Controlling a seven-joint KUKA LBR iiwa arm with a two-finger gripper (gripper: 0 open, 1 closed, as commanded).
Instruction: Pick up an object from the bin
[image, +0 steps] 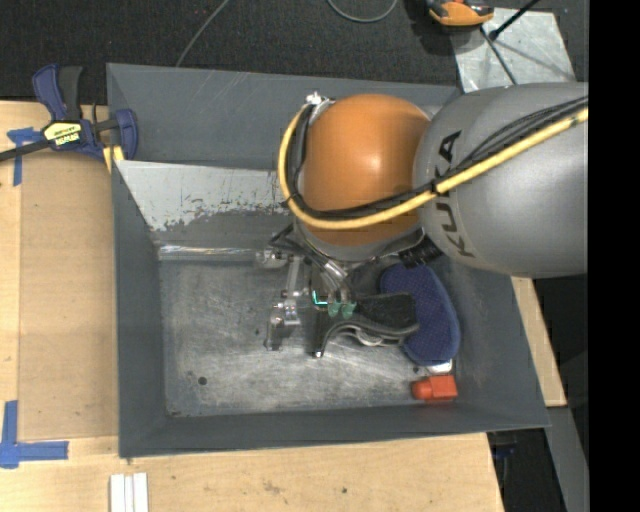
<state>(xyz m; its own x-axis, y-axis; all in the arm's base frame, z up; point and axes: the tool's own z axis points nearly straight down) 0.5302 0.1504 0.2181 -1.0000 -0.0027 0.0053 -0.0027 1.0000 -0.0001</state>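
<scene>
My gripper (298, 337) hangs under the orange dome over the middle of the bin floor. Its two metal fingertips (277, 328) stand apart, open, with only bare floor between them. Just right of the gripper lies a black, rounded thing (388, 312) with a pale curved strip along its lower edge; the right fingertip is close to its left end. Behind it sits a dark blue, soft-looking oval thing (432, 312), partly hidden by the arm. A small red block (435, 387) lies at the bin's front right corner.
The arm and its orange dome cover the back right of the bin. The bin's sloping walls close in on all sides. Bare scuffed floor stretches to the left and front of the gripper.
</scene>
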